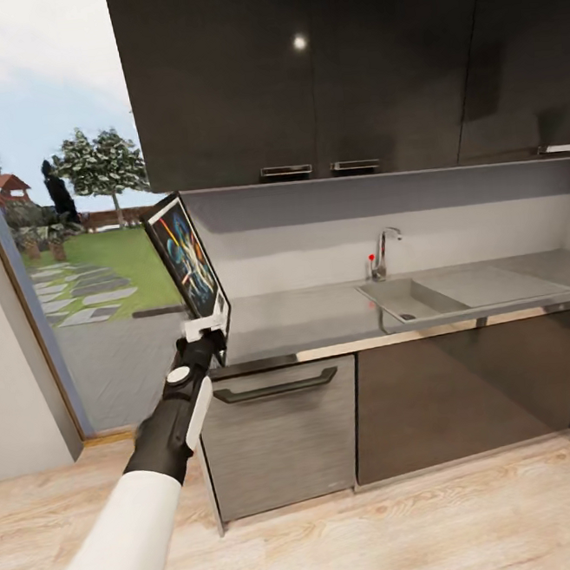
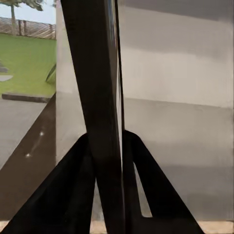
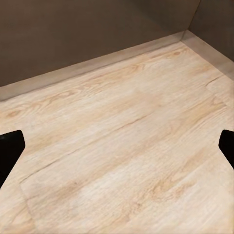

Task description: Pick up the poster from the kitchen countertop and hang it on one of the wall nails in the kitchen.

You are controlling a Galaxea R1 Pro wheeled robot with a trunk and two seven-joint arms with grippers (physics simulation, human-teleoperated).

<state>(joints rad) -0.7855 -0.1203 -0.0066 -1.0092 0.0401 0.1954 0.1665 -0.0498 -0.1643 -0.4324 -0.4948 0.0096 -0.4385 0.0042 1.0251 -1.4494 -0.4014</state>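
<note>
Left end effector (image 1: pixel 207 329) grips poster (image 1: pixel 186 255) above countertop (image 1: pixel 322 312) edge.

Dark glossy wall cupboards (image 1: pixel 342 62), grey backsplash (image 1: pixel 384 223), pale wood floor (image 1: pixel 388 536), garden window (image 1: pixel 69 218).

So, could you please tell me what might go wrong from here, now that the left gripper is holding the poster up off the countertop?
The left gripper pinches the poster only at its bottom edge, so the tall frame may pivot or slip as the arm swings.

The poster sits close under the dark upper cabinets; lifting straight up could knock its top corner against them.

Its lower corner hangs near the kitchen countertop edge and could catch there.
</note>
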